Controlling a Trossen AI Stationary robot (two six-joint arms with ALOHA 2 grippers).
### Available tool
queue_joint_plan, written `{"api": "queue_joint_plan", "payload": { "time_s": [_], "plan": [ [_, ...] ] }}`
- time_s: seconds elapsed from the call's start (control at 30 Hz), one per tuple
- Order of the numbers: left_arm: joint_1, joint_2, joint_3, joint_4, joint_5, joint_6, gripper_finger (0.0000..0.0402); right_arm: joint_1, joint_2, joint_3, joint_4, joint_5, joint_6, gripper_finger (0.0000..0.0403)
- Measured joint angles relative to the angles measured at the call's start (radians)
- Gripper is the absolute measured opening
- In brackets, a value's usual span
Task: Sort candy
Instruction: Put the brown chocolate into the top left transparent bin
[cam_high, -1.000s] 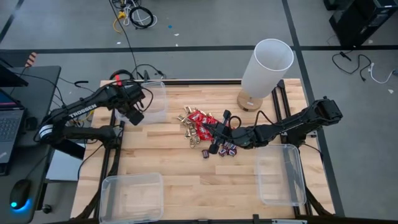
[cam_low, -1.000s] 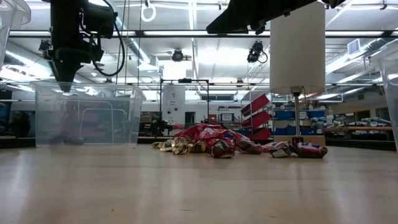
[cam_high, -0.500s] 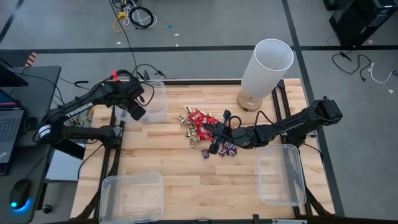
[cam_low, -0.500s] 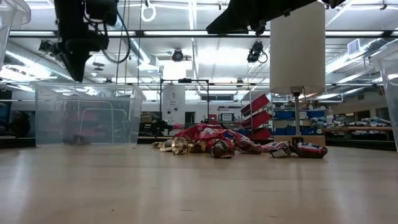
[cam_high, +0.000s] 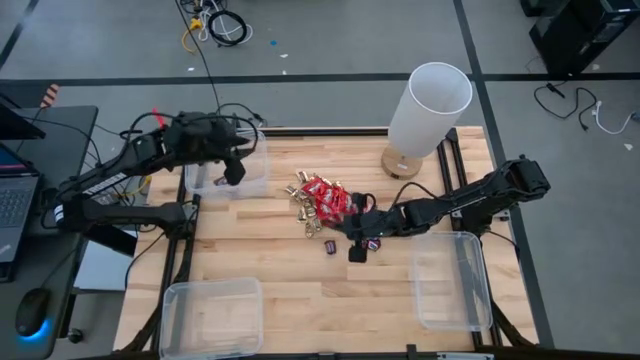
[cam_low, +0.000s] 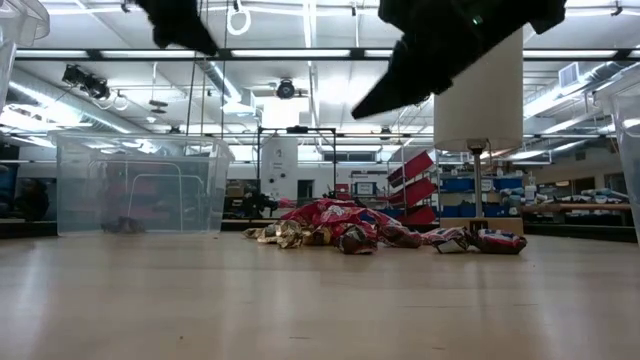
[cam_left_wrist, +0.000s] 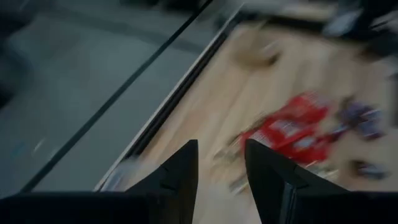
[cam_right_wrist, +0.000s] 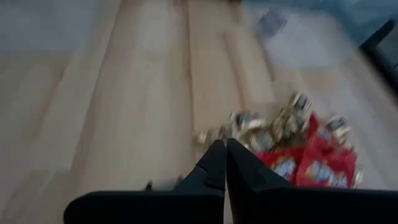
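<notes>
The wooden table (cam_high: 270, 260) carries three clear plastic bins: one at ten o'clock (cam_high: 255, 160), one at seven o'clock (cam_high: 212, 315), one at four o'clock (cam_high: 450, 280). A white cylinder on a wooden base (cam_high: 428, 108) stands at one o'clock. The candy (cam_high: 322, 203), a heap of red packets, gold-foil pieces and dark mini bars, lies near the table's middle; one small dark piece (cam_low: 122, 225) rests in the ten o'clock bin. The left gripper (cam_high: 236, 172) hangs above that bin, its fingers (cam_left_wrist: 180, 168) released and apart, nothing between them. The right gripper (cam_high: 356, 252) sits at the heap's five o'clock edge, fingers (cam_right_wrist: 217, 163) clenched together, empty.
</notes>
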Motion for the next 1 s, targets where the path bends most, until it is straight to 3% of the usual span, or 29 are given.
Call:
{"api": "queue_joint_plan", "payload": {
  "time_s": [0.13, 0.57, 1.0],
  "plan": [
    [-0.056, -0.002, 0.0, 0.09, 0.062, 0.03, 0.0133, 0.012, 0.0, 0.0, -0.056, -0.011, -0.006, 0.0011],
    [-0.174, 0.007, -0.001, 0.163, 0.066, 0.058, 0.0133, 0.043, 0.017, 0.0, -0.043, -0.007, 0.006, 0.0074],
    [-0.237, 0.007, -0.002, 0.164, 0.058, 0.058, 0.0133, 0.056, 0.22, 0.0, 0.077, -0.011, 0.036, 0.008]
  ]
}}
